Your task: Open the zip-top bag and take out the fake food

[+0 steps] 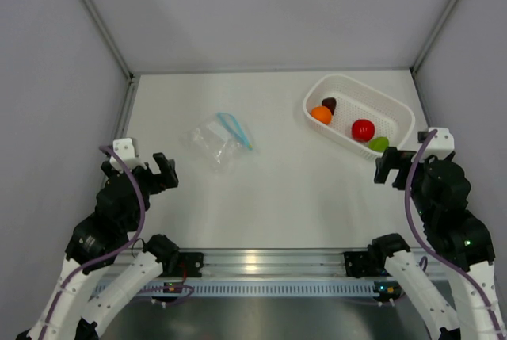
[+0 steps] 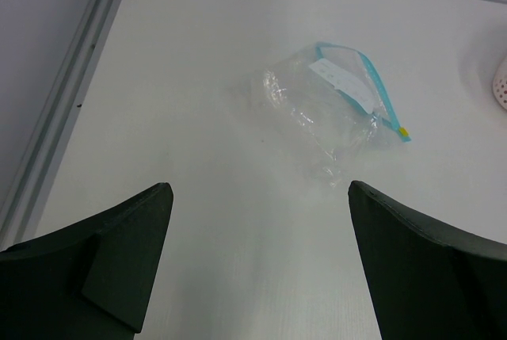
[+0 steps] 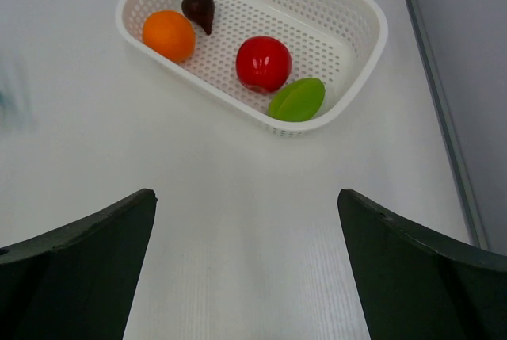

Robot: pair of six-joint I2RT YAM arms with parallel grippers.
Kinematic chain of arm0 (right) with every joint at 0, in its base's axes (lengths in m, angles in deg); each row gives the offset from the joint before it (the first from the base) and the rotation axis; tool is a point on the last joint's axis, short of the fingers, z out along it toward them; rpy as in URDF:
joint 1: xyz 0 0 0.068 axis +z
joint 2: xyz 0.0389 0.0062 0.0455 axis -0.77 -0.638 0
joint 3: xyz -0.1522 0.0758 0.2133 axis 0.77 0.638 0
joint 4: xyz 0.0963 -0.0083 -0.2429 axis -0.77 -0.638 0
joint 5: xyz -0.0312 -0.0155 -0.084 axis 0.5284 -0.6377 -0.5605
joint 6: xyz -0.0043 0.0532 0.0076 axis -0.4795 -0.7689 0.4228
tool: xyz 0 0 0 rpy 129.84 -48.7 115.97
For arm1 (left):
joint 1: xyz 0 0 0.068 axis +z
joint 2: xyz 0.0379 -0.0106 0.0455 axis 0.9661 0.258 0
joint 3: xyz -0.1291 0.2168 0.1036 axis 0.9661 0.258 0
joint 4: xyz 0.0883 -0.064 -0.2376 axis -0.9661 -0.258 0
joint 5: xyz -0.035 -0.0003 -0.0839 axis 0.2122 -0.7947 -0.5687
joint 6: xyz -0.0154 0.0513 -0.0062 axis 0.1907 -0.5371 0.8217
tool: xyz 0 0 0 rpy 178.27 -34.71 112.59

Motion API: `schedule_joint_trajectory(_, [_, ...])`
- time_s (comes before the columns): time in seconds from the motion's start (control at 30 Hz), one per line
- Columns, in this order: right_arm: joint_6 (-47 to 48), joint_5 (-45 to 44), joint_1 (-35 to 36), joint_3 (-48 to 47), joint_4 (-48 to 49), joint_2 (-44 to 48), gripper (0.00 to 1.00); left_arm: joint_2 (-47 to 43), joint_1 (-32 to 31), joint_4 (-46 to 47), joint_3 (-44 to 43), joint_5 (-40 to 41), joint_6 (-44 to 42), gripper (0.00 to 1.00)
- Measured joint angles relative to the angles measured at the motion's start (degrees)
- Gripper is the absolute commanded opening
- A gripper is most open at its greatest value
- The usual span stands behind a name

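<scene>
Nearest to me, a metal rail [image 1: 261,261] runs along the near edge of the desk [image 1: 301,197], with both arms rising from it. The left fingers [image 2: 119,253] stand wide apart with nothing between them, high over the near left of the desk and aimed at the bag. The right fingers [image 3: 412,261] are spread just as wide and just as empty, at the near right, facing the basket. I'd say both arms sit back like this because there is little left for them to do.

Farther out, left of centre, the zip-top bag [image 2: 329,110] lies flat and crumpled on the desk, well apart from both arms, its blue zip strip [image 2: 379,90] along the far right edge. It looks empty, though I cannot tell whether the zip is open or closed.

The fake food is at the far right, inside a white perforated basket [image 3: 325,39]: an orange ball [image 3: 168,36] just beside a dark maroon piece [image 3: 200,10] at the left end, then a red ball [image 3: 263,63] and a lime-green piece [image 3: 297,99] toward the near right end. With all four pieces out of the bag, the task looks finished to me.

The desk is plain matte white and looks smooth. Pale grey panels [image 1: 261,7] close it in on the left, right and far sides, joined by slim metal posts at the corners.
</scene>
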Motion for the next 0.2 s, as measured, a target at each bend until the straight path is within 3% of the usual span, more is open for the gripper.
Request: schedule_joint_trajectory(0.2, [-0.2, 0.0, 0.0, 0.0, 0.9, -0.1, 1.00, 0.0, 0.0, 0.0, 0.0, -0.4, 0.0, 0.98])
